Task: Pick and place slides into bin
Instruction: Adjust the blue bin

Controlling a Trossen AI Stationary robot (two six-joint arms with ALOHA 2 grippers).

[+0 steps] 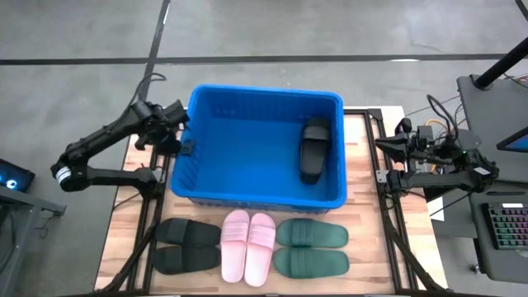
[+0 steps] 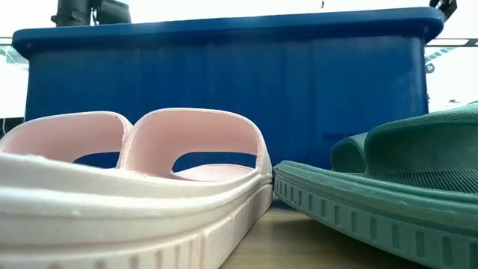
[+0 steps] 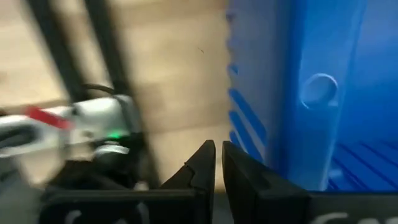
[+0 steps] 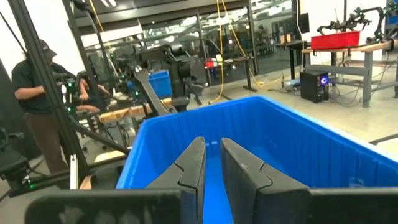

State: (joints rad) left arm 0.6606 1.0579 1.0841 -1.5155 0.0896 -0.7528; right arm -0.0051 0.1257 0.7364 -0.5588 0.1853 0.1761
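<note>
While both claws shut, 1 black slide (image 1: 313, 149) inside bin (image 1: 247, 196)

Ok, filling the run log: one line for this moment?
bin: one black slide inside | left gripper: shut, empty, at bin wall | right gripper: shut, empty

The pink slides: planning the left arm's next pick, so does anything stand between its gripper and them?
The bin's front-left corner is in the way. The left gripper, shut, sits at the bin's left wall. The pink slides lie in front of the bin, with the black pair beside them on that arm's side.
</note>
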